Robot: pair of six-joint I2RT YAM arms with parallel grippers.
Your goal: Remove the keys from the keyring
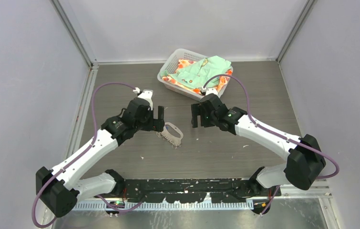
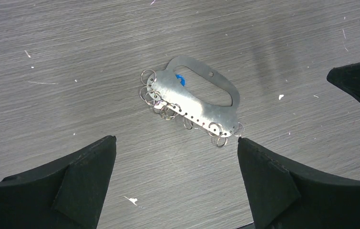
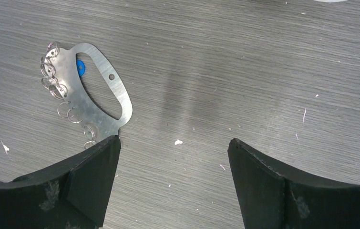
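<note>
The keyring point(image 1: 173, 133) is a flat silvery oval loop lying on the table between my two grippers. Several small silvery rings point(image 2: 156, 95) hang in a cluster along one side of it, and I cannot make out separate silvery keys among them. A key's blue head point(image 2: 180, 79) shows inside the loop. The keyring point(image 2: 201, 110) lies just ahead of my left gripper point(image 2: 176, 139), which is open and empty. In the right wrist view the keyring point(image 3: 96, 118) and the blue head point(image 3: 80, 67) lie at the left. My right gripper point(image 3: 174, 139) is open and empty, its left fingertip beside the loop's end. Both the left gripper point(image 1: 158, 118) and the right gripper point(image 1: 196, 116) hover well above the table.
A white mesh basket point(image 1: 169, 67) holding green and orange cloth point(image 1: 201, 71) stands at the back, just behind the right gripper. Pale specks of debris point(image 3: 178, 141) are scattered on the grey wood-grain table. Grey walls close in the left, right and back.
</note>
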